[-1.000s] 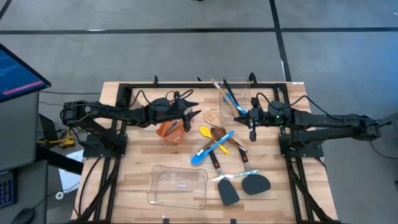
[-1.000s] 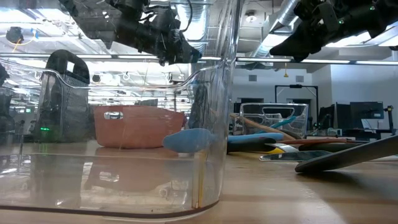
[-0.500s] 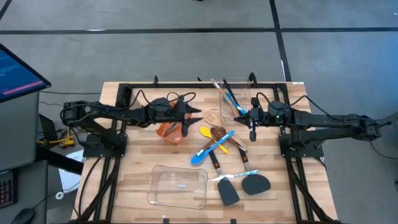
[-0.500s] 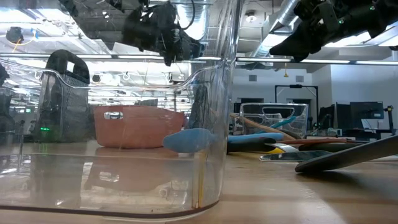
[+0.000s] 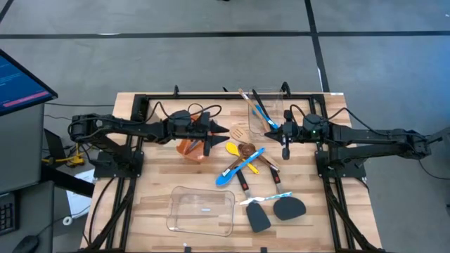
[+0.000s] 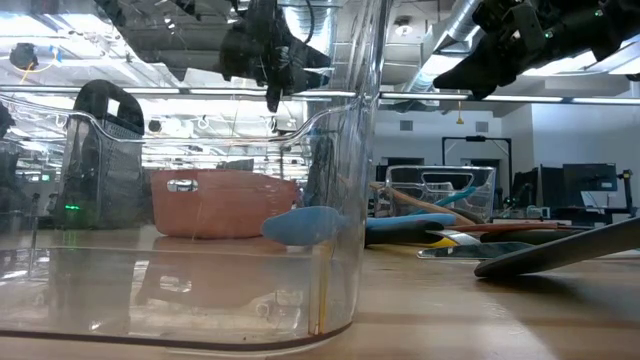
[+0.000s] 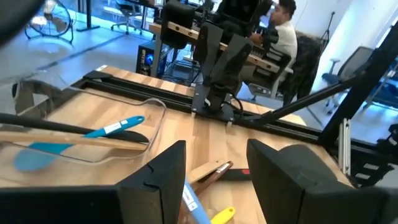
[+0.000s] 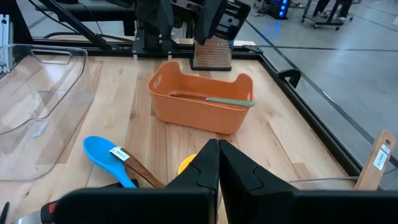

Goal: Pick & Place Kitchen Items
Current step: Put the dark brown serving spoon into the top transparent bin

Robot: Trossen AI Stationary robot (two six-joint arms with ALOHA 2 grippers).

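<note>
the orange bin (image 8: 200, 104) sits on the table (image 5: 155, 186) and holds a slim green-handled tool (image 8: 217, 99) lying across its inside. the left gripper (image 5: 209, 133) hangs above the bin's edge, fingers spread with nothing between them. a clear container (image 5: 264, 109) at the far side holds a wooden spoon (image 5: 247, 105) and a blue-handled tool (image 5: 261, 112). another clear container (image 5: 202, 209) lies near the front. the blue spoon (image 5: 238, 169), yellow spoon (image 5: 233, 149) and black spatulas (image 5: 274, 211) lie loose mid-table. the right gripper (image 5: 285, 143) hovers beside them, fingers pressed together.
</note>
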